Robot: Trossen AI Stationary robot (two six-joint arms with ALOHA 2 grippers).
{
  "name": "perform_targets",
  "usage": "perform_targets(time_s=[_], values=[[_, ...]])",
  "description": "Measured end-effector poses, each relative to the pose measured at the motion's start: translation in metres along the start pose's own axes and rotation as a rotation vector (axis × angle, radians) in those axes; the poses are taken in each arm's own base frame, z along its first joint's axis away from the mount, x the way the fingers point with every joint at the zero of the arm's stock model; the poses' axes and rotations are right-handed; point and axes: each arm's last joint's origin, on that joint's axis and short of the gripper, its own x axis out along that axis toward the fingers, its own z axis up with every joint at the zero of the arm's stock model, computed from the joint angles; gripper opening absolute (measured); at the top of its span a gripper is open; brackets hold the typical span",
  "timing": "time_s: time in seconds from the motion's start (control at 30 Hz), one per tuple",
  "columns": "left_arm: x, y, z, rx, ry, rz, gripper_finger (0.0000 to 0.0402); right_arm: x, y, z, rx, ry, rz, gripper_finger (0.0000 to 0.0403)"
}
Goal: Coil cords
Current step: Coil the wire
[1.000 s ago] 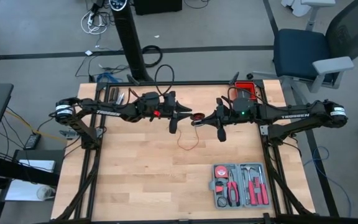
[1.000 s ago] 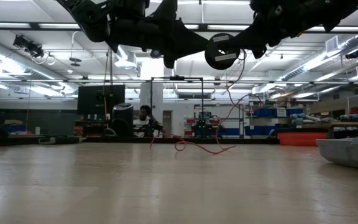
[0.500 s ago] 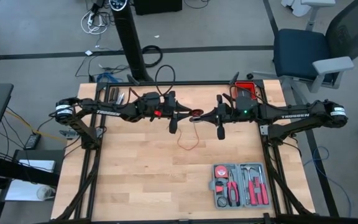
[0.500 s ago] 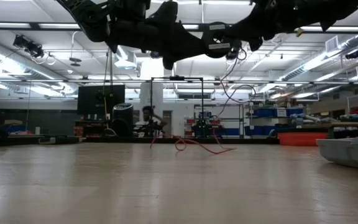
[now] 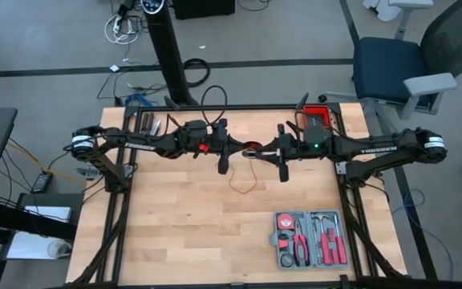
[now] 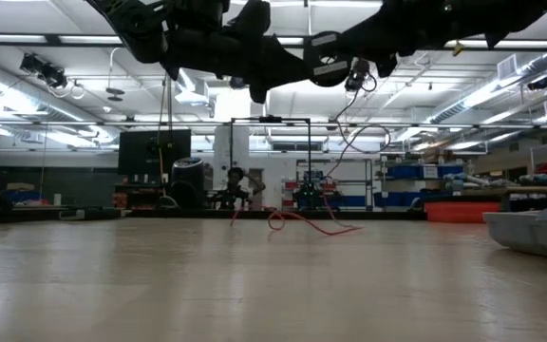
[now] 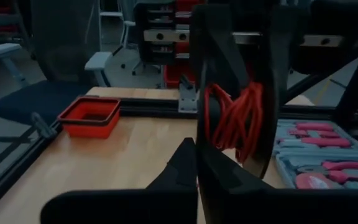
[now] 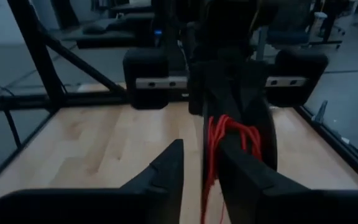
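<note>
A black spool (image 5: pixel 250 148) wound with thin red cord (image 7: pixel 235 118) hangs high above the table's middle, between my two grippers. My left gripper (image 5: pixel 235 149) comes from the left and is shut at the spool's rim (image 7: pixel 196 149). My right gripper (image 5: pixel 268 150) faces it from the right with its fingers apart (image 8: pixel 201 146), their tips just short of the wound cord (image 8: pixel 229 134). A loose run of cord drops from the spool, and its end lies in slack loops on the table (image 5: pixel 243 181), as the low view also shows (image 6: pixel 302 220). My left gripper pinches one flange of the spool at its rim (image 7: pixel 199 134) between its shut fingers, coming level from the table's left. The spool is lifted clear with its flanges upright. My right gripper has a strand of cord (image 8: pixel 208 168) running down between its fingers; I cannot tell whether it touches them.
A grey tool case (image 5: pixel 309 238) with red-handled tools lies open at the near right; its edge shows in the low view (image 6: pixel 535 233). A red bin (image 5: pixel 315 116) sits at the far right under the right arm. Bare wood lies to the near left.
My right gripper has gone a little toward the table's left edge, closer to the spool, and has tipped. The upper run of hanging cord has shifted with it and now bows out in a loop. The loops on the table have stayed put.
</note>
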Motion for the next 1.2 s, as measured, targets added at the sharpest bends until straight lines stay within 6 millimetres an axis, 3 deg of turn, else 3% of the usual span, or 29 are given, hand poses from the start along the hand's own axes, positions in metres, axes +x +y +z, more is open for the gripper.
perform_targets(time_s=[0.23, 0.4, 0.57, 0.87, 1.2], values=[[0.000, 0.000, 0.002, -0.001, -0.014, -0.003, 0.0001, -0.015, 0.000, 0.003, 0.014, 0.029, -0.033, 0.0115], [0.000, 0.001, 0.002, -0.031, -0.015, 0.054, 0.0001, -0.039, -0.002, 0.012, -0.020, 0.024, -0.152, 0.0114], [0.000, 0.004, 0.002, -0.077, -0.019, 0.153, 0.0000, -0.052, -0.002, 0.000, 0.037, 0.165, -0.241, 0.0114], [0.000, 0.006, 0.000, -0.131, -0.012, 0.222, 0.0003, -0.022, 0.012, -0.030, -0.033, 0.371, -0.258, 0.0114], [0.000, 0.006, 0.001, -0.196, -0.031, 0.207, 0.0004, -0.001, 0.014, -0.041, -0.122, 0.396, -0.251, 0.0114]])
